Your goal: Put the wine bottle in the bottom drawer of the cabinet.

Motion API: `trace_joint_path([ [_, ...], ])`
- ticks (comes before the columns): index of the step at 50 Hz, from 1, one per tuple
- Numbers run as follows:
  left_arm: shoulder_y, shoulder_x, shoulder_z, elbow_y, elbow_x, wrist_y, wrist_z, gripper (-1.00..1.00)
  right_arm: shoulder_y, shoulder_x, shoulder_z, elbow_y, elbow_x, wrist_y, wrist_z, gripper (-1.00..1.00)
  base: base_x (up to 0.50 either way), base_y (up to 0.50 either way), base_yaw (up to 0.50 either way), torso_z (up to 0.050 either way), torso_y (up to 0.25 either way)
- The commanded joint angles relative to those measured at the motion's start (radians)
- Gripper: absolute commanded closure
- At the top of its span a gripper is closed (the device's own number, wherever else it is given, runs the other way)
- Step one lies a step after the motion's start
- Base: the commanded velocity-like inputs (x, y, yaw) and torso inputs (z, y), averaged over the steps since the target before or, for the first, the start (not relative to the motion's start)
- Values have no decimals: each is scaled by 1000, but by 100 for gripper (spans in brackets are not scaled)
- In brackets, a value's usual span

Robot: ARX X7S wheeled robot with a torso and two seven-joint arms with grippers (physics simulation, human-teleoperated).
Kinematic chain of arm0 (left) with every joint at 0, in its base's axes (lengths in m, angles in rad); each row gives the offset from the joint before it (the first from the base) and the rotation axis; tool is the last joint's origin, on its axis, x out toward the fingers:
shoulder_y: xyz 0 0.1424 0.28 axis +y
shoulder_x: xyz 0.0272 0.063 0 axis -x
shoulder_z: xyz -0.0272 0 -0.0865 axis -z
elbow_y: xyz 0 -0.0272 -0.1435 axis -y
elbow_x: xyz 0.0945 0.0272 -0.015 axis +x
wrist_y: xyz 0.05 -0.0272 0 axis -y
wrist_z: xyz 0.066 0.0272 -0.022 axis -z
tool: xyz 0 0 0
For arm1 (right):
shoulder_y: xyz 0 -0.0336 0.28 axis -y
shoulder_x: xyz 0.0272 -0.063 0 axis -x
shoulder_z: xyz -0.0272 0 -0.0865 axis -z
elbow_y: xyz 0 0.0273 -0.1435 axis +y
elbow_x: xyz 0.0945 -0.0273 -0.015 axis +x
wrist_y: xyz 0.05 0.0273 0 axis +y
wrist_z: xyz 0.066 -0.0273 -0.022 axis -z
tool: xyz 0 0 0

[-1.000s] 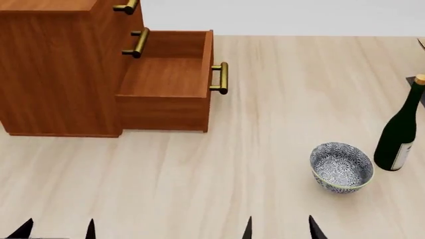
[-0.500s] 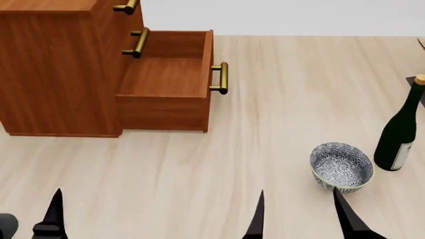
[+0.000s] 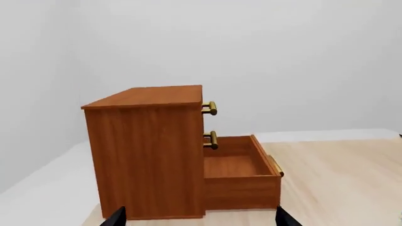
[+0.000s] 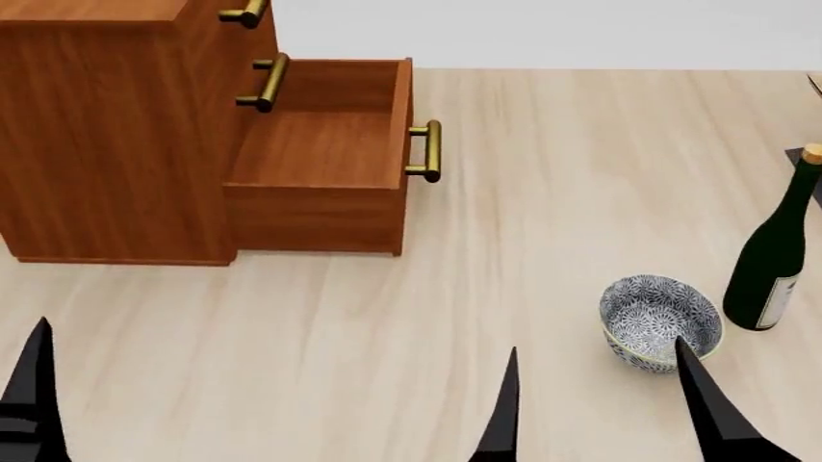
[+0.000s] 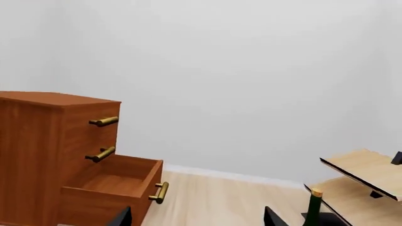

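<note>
The wine bottle stands upright at the table's right edge, dark green with a tan cork; its top also shows in the right wrist view. The cabinet stands at the far left with its bottom drawer pulled open and empty, brass handle facing right. My right gripper is open and empty at the near edge, its right finger just in front of the bowl, left of the bottle. My left gripper is open and empty, facing the cabinet's side; in the head view only one finger shows.
A blue-patterned bowl sits just left of the bottle. A pale wooden rack with a black base stands behind the bottle at the right edge. Two upper drawers are shut. Bare tabletop lies between drawer and bowl.
Both grippers have risen further into the head view. The right fingers now reach up beside the bowl and stand wider apart. The left finger has shifted left. Bottle, bowl and drawer have not moved.
</note>
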Motion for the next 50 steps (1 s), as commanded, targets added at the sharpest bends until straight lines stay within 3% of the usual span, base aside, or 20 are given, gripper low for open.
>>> trace_joint_path([
  [1, -118, -280, 270, 18, -135, 300, -229, -100, 55, 130, -86, -56, 94, 11, 172, -100, 0, 0, 0, 0, 0],
  [5, -215, -390, 481, 18, -102, 459, -288, -100, 138, 311, -233, -56, 213, -43, 399, -100, 0, 0, 0, 0, 0],
  [8, -346, -448, 669, 18, -82, 545, -334, -100, 211, 383, -311, -55, 292, -64, 501, -100, 0, 0, 0, 0, 0],
  [13, -534, -497, 939, 18, -39, 654, -383, -100, 299, 434, -423, -54, 343, -93, 595, -100, 0, 0, 0, 0, 0],
  [21, -729, -545, 1217, 17, 4, 775, -419, -100, 316, 455, -455, -52, 349, -119, 629, -100, 0, 0, 0, 0, 0],
  [28, -837, -556, 1338, 17, 10, 812, -451, -100, 335, 494, -492, -44, 356, -166, 654, -100, 0, 0, 0, 0, 0],
  [50, -884, -576, 1396, 11, 30, 851, -454, -100, 321, 533, -511, -30, 346, -233, 687, -100, 267, 0, 0, 0, 0],
])
